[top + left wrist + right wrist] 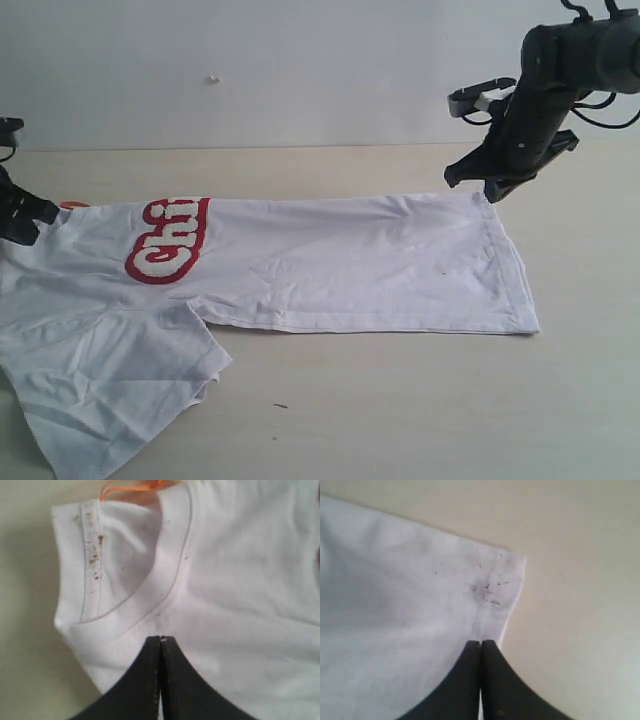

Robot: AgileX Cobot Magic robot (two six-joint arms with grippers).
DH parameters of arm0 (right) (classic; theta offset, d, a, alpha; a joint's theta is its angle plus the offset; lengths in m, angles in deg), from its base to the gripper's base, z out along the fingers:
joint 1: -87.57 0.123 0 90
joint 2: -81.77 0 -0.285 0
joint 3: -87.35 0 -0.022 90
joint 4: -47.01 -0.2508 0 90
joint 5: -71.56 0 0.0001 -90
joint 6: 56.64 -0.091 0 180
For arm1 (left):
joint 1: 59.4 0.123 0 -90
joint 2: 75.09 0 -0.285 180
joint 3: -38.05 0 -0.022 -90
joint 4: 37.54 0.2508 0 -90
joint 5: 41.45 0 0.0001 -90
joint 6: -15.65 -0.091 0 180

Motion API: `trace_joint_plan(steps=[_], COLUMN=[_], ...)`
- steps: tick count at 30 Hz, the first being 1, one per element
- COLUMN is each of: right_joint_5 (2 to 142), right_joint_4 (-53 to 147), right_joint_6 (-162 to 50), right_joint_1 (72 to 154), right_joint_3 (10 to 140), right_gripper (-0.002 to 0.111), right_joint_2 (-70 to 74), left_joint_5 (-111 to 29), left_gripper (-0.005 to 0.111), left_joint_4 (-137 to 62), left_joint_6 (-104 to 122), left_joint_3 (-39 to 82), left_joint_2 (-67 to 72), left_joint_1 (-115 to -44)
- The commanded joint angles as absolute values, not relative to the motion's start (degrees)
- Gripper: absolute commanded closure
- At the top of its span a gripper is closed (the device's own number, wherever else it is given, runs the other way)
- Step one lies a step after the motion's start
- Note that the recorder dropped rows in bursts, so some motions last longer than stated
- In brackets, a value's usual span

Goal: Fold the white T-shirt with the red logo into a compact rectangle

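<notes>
Pincers closed at T-shirt edges

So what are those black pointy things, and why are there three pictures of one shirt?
They are a robot's two arms. Each ends in a pincer, like two fingers. One picture is taken from a camera standing off to the side. There you see a white T-shirt with a red logo lying on a pale table, already folded lengthwise. The other two come from little cameras on the robot's wrists, so they look very close up. The left gripper is pinched shut on the shirt just below the collar. The right gripper is pinched shut at the shirt's bottom corner. The shirt has some small dark specks.
</notes>
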State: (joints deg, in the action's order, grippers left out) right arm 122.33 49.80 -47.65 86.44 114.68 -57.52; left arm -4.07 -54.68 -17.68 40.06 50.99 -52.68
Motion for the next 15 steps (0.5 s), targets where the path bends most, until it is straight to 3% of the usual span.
trace_joint_plan(steps=[1,7,15], right_joint_5=[120.1,109.1,103.0], right_joint_4=[45.5,35.6,37.4], right_joint_6=[-45.2,-40.4,-38.9], right_joint_1=[86.2,86.2,86.2], right_joint_3=[110.4,96.3,84.7], right_gripper=[0.105,0.108,0.108], right_joint_2=[-53.2,-48.4,-47.8], left_joint_5=[-2.4,0.4,0.7], left_gripper=[0.107,0.107,0.107], left_joint_4=[-61.6,-68.3,-57.7], left_joint_6=[-25.3,-33.6,-31.9], left_joint_3=[36.2,28.5,21.4], left_joint_2=[45.9,42.3,42.0], left_joint_1=[-52.5,-55.5,-70.3])
